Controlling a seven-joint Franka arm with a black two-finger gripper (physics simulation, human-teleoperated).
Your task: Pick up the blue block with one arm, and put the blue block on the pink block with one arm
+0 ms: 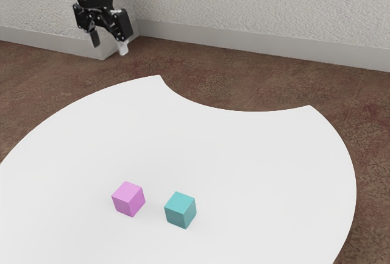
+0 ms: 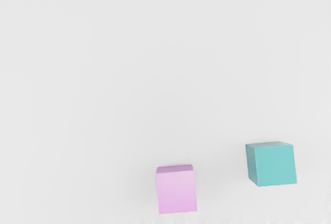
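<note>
Since probably rigid and light, take blue block (image 1: 180,210) across opposite flat faces with gripper (image 1: 109,40), shown wide open and empty.

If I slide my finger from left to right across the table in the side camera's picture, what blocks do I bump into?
pink block → blue block. The tool hangs high up, and its span partly overlaps the pink block's, so it gets no place in line.
</note>
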